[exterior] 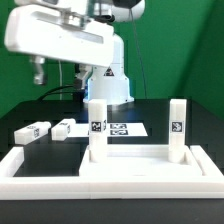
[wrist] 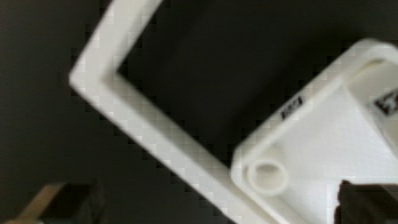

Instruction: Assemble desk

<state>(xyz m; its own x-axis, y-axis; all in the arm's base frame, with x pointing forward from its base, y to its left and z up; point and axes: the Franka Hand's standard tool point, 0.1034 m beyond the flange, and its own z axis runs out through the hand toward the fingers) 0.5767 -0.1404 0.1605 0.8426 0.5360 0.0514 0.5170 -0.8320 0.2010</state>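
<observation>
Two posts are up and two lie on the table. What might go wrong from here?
1. The loose legs lie close together; the open gripper, reaching for one, might nudge the other away.
2. The arm may bump an upright leg; how firmly it sits cannot be told.
3. The panel's corner hole is small, so a leg could enter tilted.
</observation>
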